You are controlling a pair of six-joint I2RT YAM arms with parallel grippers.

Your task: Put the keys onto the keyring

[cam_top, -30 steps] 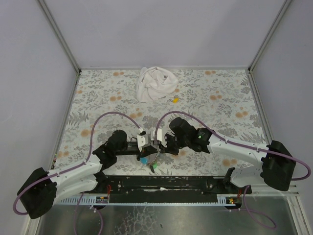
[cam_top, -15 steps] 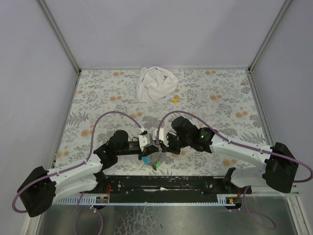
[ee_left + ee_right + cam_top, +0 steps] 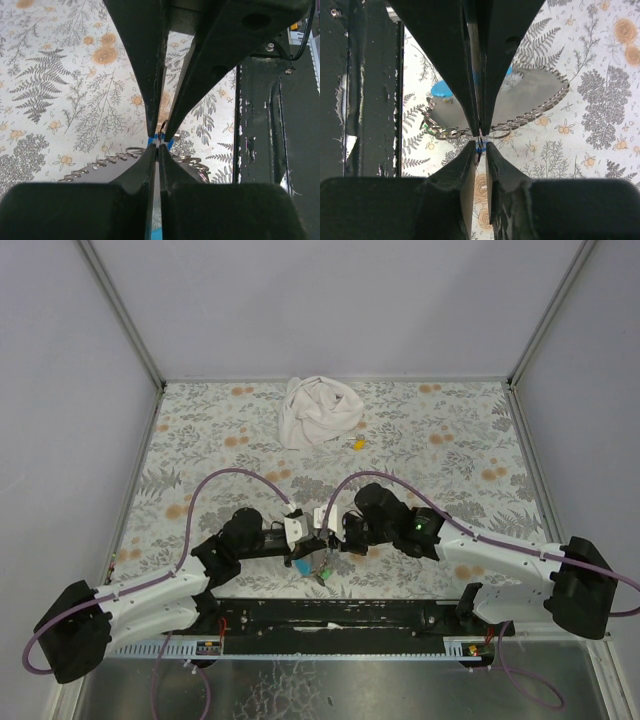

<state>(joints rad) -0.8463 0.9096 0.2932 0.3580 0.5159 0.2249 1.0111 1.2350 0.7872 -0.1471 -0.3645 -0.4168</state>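
Top view only: the arms are seen tip to tip near the front edge of the floral-patterned desk [image 3: 450, 440], with a crumpled white cloth [image 3: 318, 412] and a small yellow item [image 3: 357, 443] well apart at the back. Jaw state cannot be read there. The small silver keys with blue and green plastic caps [image 3: 318, 572] are seen just on the near side of the meeting point; whether they rest on the desk cannot be told. Left wrist view: the jaws of the left gripper [image 3: 157, 150] are drawn together to a hairline gap, a blue sliver is seen beyond the tips, and the other arm's tips are met head-on. Right wrist view: the jaws of the right gripper [image 3: 480, 145] are slightly open at a thin blue bit of the grey fabric-strap keyring with a blue inner side [image 3: 530, 95], whose chain-like metal edge is spread behind the tips. A blue key cap and a trace of green are shown there, left of the tips; the key blades are hidden. The thin metal ring can be made out at the tips in the left wrist view. Both wrist views are largely blocked by dark fingers.
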